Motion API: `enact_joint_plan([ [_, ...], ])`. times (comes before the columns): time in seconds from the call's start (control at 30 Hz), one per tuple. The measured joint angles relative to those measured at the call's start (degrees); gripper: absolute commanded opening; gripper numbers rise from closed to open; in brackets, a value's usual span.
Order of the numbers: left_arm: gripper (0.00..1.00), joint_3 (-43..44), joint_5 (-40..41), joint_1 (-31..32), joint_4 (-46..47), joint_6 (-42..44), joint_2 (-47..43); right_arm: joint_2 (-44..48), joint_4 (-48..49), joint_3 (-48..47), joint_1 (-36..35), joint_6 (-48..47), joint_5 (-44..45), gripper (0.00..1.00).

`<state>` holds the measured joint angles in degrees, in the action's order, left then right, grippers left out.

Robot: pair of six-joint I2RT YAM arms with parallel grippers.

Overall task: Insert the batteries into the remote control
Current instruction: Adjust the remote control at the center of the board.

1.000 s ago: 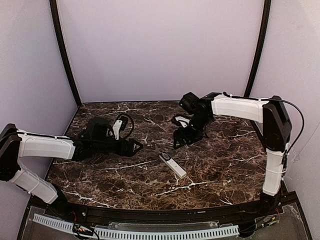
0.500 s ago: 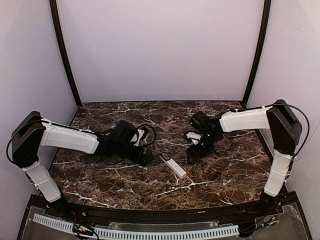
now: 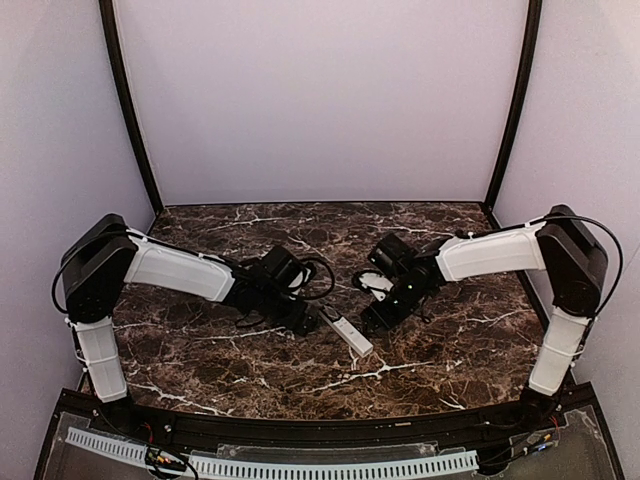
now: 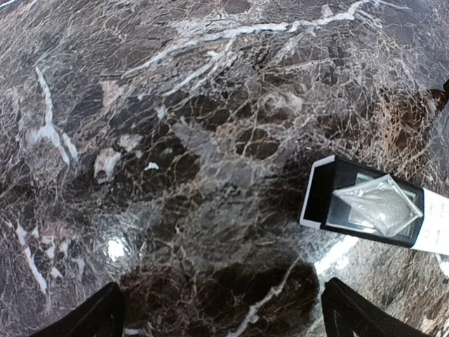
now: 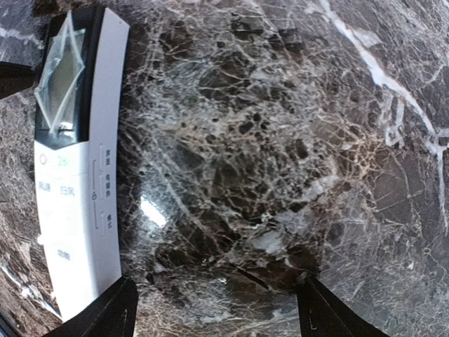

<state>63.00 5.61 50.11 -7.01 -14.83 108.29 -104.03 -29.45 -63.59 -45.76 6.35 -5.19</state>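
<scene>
The remote control (image 3: 346, 332) is a slim white bar with a dark screen end, lying flat near the table's middle. My left gripper (image 3: 308, 322) is open and empty just left of its dark end; in the left wrist view the dark end (image 4: 365, 203) lies right of and beyond my spread fingers (image 4: 221, 319). My right gripper (image 3: 372, 318) is open and empty just right of the remote; the right wrist view shows the remote (image 5: 77, 154) face up with buttons, beside my left fingertip (image 5: 105, 312). No batteries are in view.
The dark marble table (image 3: 440, 340) is enclosed by pale walls with black corner poles (image 3: 125, 100). Cables loop at both wrists. A black rail (image 3: 300, 432) runs along the near edge.
Both arms have moved toward the remote. The left gripper went right to its dark end; the right gripper came nearer. The remote has not moved.
</scene>
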Motion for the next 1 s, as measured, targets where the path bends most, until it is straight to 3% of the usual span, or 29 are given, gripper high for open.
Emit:
enact_joint_plan([
  [0.53, 0.99, 4.02, -0.63, -0.07, 2.86, 0.7, 3.93, 0.72, 6.67, 2.47, -6.4, 3.91, -4.24, 0.8],
  [1.0, 0.99, 3.93, -6.25, -3.37, 5.31, -0.61, 3.82, 1.05, 9.92, 3.28, -6.91, 6.4, -8.2, 0.84],
])
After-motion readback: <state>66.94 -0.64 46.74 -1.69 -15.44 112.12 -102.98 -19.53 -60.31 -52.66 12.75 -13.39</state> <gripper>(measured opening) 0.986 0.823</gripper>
